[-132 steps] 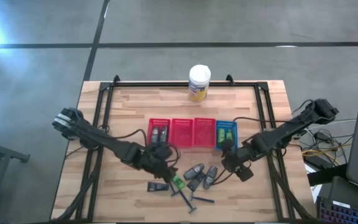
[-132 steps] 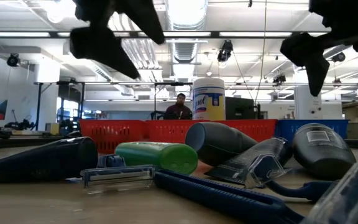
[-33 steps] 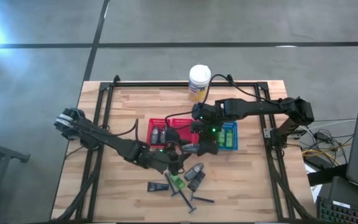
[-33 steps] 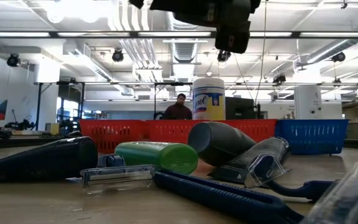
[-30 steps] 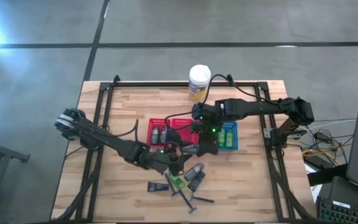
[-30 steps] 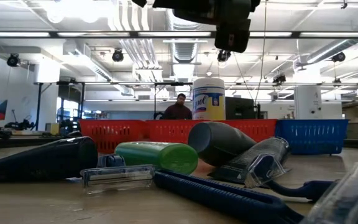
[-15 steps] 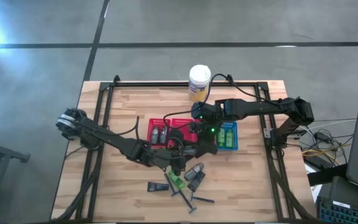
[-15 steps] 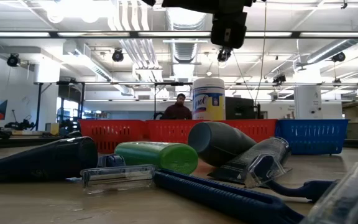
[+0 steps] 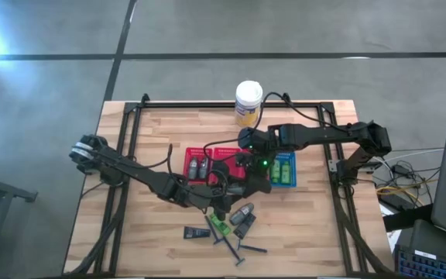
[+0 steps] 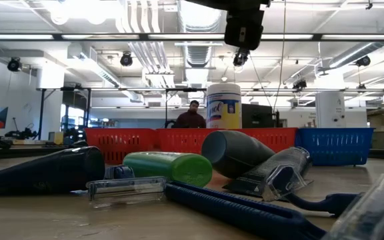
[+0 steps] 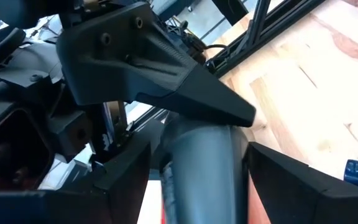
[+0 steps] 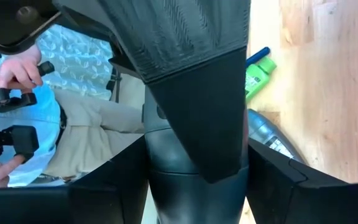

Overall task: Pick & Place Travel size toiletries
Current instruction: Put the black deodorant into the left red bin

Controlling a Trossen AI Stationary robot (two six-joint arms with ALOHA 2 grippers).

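Note:
A grey tube [image 9: 236, 186] hangs above the table just in front of the red basket [image 9: 227, 165]. My left gripper [image 9: 224, 191] and my right gripper [image 9: 248, 180] meet there, both shut on it. More toiletries lie on the wood nearer the front edge. They are a green tube [image 9: 221, 225], two grey tubes [image 9: 243, 214], a flat dark packet [image 9: 197, 232] and black razors [image 9: 238, 249]. The red basket's left compartment holds grey tubes [image 9: 199, 167]. The blue basket [image 9: 283, 167] holds green tubes. My left gripper has the grey tube's body [image 11: 201, 168] pinched between its two fingers [image 11: 126, 180]. It comes at the tube almost level from the table's left, and the tube runs on ahead of the fingers, clear of the table. My right gripper pinches the same tube [image 12: 188, 180] between its fingers [image 12: 114, 186], slanting down from the far side. My left gripper's finger [image 12: 197, 124] lies over the tube just ahead.
A yellow canister with a white lid [image 9: 248, 103] stands at the table's far edge. Black frame rails [image 9: 126, 147] run along the table's sides. In the right wrist view a person's hands [image 12: 14, 74] show beyond the table. Bare wood lies at the near left and near right.
Both grippers have risen and come together in front of the red basket with the tube between them. Their wrists have tipped a little, and in the low view the dark mass of the grippers has drawn up toward the top edge. Both have closed partway, onto the tube.

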